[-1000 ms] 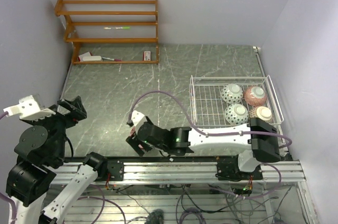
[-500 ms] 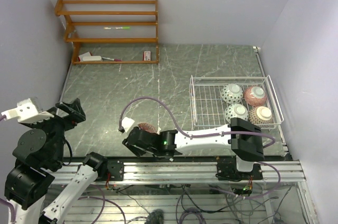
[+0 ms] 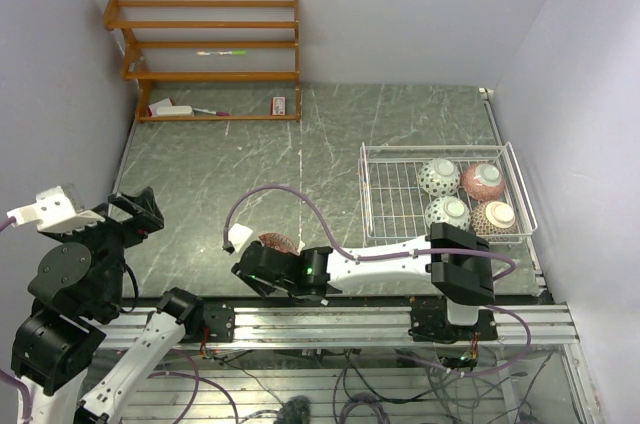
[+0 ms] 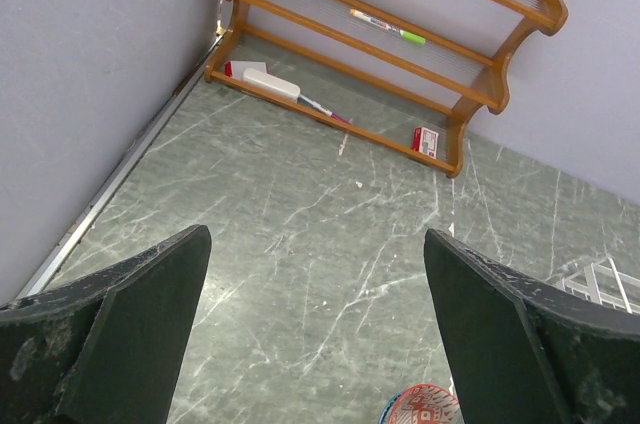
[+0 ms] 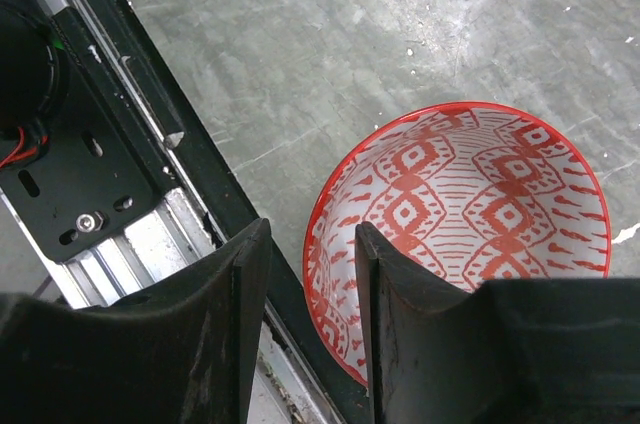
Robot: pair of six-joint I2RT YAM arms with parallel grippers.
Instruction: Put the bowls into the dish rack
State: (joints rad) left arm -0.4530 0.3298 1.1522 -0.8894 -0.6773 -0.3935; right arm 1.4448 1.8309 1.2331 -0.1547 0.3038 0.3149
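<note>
Right wrist view: red-patterned round ceramic bowl (image 5: 470, 204) sits upright at the worktop's (image 5: 300, 44) near edge, well apart from the white wire dish rack (image 3: 430, 148). Right gripper (image 5: 312, 234) straddles its rim, half-closed, for a wall pinch; contact unclear. Left gripper (image 4: 318, 234) gapes, empty.

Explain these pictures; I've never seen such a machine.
Two robot arms are bolted to a table, each ending in a two-finger gripper. The wide picture comes from a camera above and behind them; the other two from cameras on the wrists. On the table stand a white wire rack holding four bowls, a wooden shelf at the back, and a red bowl near the arms. The left gripper is open and empty. The right gripper has one finger inside the red bowl's rim, one outside; whether it pinches is unclear.
</note>
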